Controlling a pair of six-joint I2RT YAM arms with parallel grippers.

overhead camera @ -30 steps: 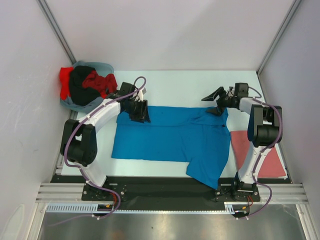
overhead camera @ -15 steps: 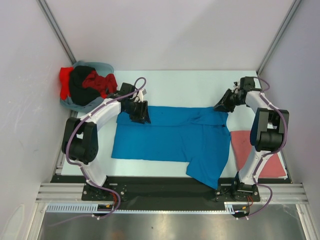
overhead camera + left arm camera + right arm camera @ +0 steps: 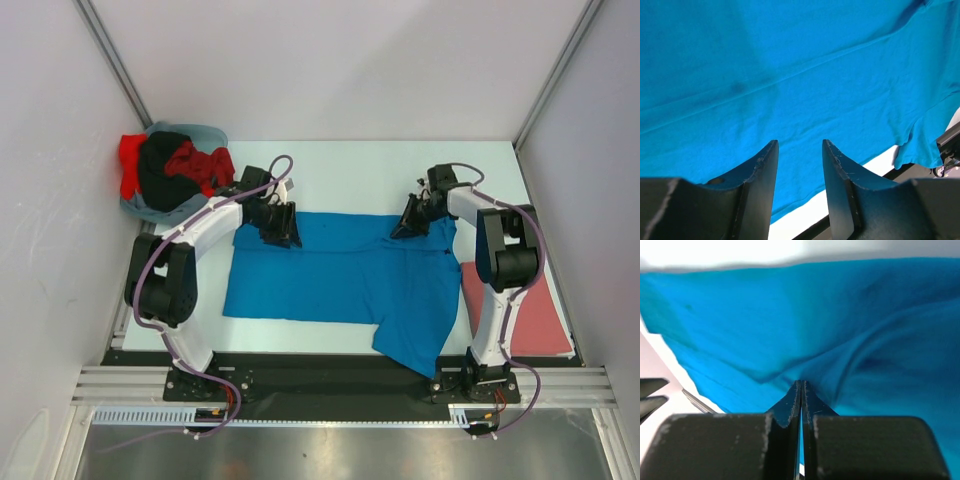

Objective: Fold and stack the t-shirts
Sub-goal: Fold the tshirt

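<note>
A bright blue t-shirt [image 3: 340,275] lies spread flat across the middle of the table, one part hanging toward the front edge. My left gripper [image 3: 283,236] hovers over its far left corner. In the left wrist view this gripper [image 3: 800,142] is open, with mostly blue cloth [image 3: 790,75] below the gap. My right gripper [image 3: 400,232] sits on the shirt's far edge, right of centre. In the right wrist view it [image 3: 801,382] is shut on a pinch of blue cloth [image 3: 850,340], and wrinkles run to its tips.
A dull pinkish-red t-shirt [image 3: 535,312] lies flat at the right, beside the right arm. A grey-blue basket of red and black shirts [image 3: 170,172] sits at the back left corner. Walls close in on both sides.
The right gripper was open and raised near the shirt's far right corner. It has swung left, come down on the far edge and shut on the cloth. The left gripper has stayed put.
</note>
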